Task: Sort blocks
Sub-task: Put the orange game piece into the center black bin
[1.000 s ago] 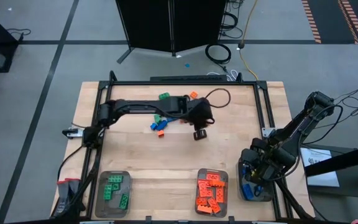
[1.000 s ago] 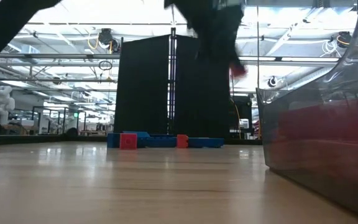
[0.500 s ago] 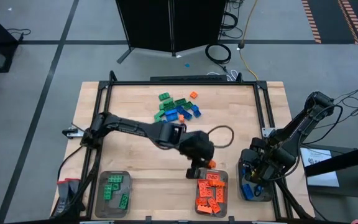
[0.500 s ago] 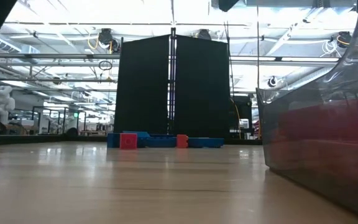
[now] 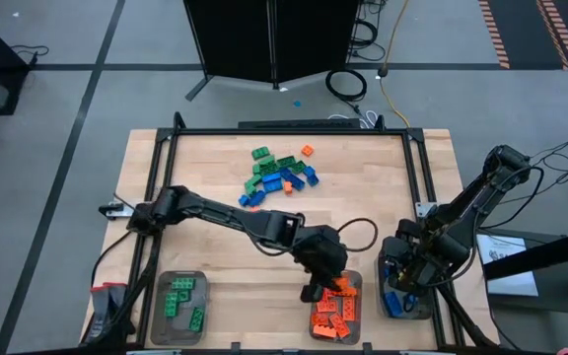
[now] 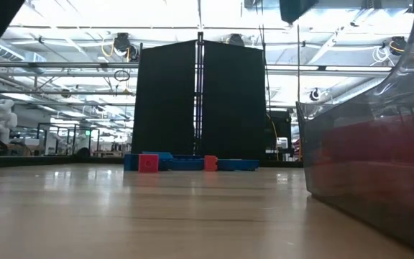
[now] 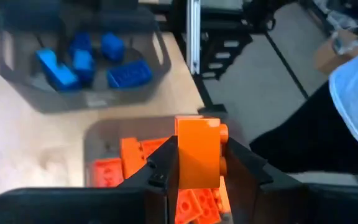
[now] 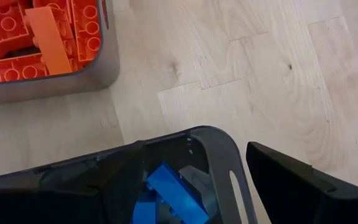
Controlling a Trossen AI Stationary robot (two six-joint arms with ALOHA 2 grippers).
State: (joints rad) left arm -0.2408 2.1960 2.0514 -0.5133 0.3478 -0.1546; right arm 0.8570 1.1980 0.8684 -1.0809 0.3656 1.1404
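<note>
My left gripper [image 5: 319,288] hangs over the clear tray of orange blocks [image 5: 335,306] at the table's near edge, shut on one orange block [image 7: 197,142]. My right gripper [image 5: 402,282] waits open above the tray of blue blocks [image 5: 403,302] at the near right. Its fingers [image 8: 73,180] straddle that tray's rim [image 8: 224,144] without touching it. A loose pile of green, blue and orange blocks [image 5: 282,173] lies on the table toward the far edge. A third tray [image 5: 178,304] at the near left holds green blocks. My left gripper pinches the orange block by two opposite faces [image 7: 183,163] between its two fingers. The fingers slant downward toward the table's near edge. The block stands on end past the fingertips, its studs [image 7: 222,132] facing sideways, lifted clear above the orange tray [image 7: 104,134].
In the low view the loose blocks [image 6: 185,163] sit far off on the wood, and a tray wall [image 6: 365,165] fills the right. A black frame rail [image 5: 284,131] borders the table's far side. Bare wood lies between the pile and the trays.
My left gripper has swung from the loose pile toward the table's near edge and right, turning as it went, and now hangs over the orange tray. The orange block has travelled with it, lifted clear of the table.
</note>
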